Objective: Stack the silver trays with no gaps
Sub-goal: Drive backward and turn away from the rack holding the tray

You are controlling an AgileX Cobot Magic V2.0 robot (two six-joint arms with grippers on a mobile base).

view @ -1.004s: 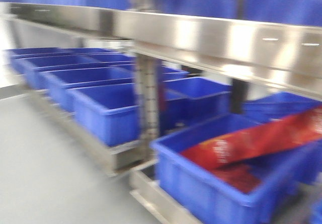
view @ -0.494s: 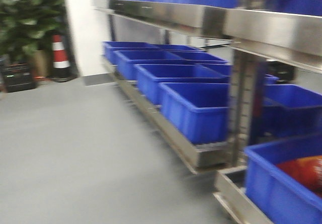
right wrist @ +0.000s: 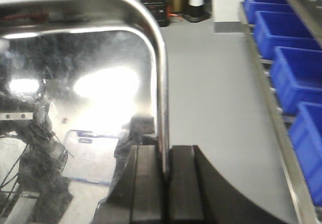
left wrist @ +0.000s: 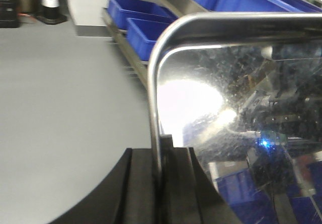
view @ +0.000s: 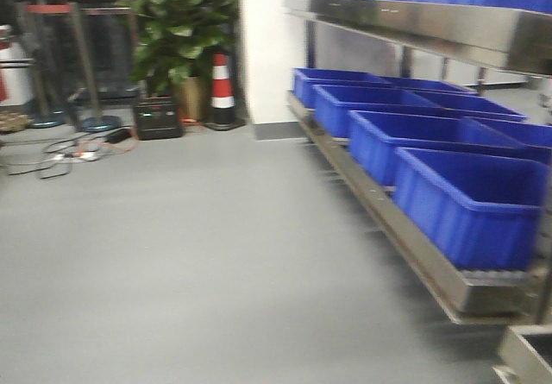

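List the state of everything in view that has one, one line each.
silver tray, held aloft by its rim
left hand, shut on the silver tray's rim
right hand, shut on the silver tray's rim
blue bins, upright, lined along the shelf
traffic cone, standing

The bins [view: 470, 203] are a deep plain blue against the flat grey floor [view: 190, 254], with a green plant [view: 185, 22] and a cone [view: 222, 86] banded orange-red and white beyond. The silver tray [left wrist: 226, 108] is mirror-bright (finely speckled, one white glare patch), and the left gripper [left wrist: 160, 156] and right gripper [right wrist: 165, 153] are matte black.
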